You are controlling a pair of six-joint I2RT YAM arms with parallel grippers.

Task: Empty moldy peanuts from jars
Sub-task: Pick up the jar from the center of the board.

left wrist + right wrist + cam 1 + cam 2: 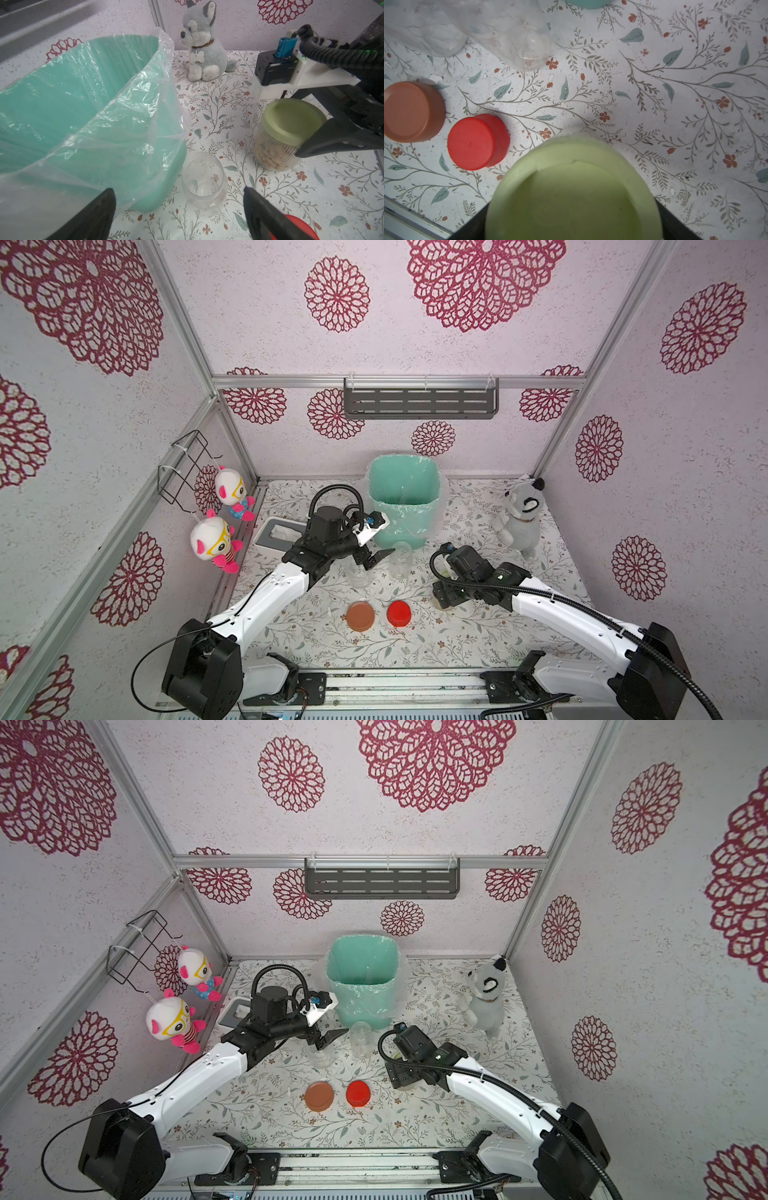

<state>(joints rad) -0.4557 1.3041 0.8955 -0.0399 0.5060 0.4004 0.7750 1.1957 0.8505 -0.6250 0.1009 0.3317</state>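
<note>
A clear jar with a pale green lid (291, 122) holds the peanuts (268, 153). It stands under my right gripper (446, 598), which points down with a dark finger (332, 141) on each side of the lid (571, 187); contact is hidden. Two empty lidless jars stand upright in front of the bin: one (359, 574) below my left gripper (376, 558), another (401, 560) beside it. The left gripper (178, 197) is open and holds nothing. A brown lid (360, 616) and a red lid (399, 613) lie on the table nearer the front.
The teal bin (405, 526), lined with clear plastic, stands at the back centre. A grey plush dog (521, 518) sits at the back right. A grey tissue box (278, 533) lies at the left, with two plush dolls (214, 543) hanging on the left wall.
</note>
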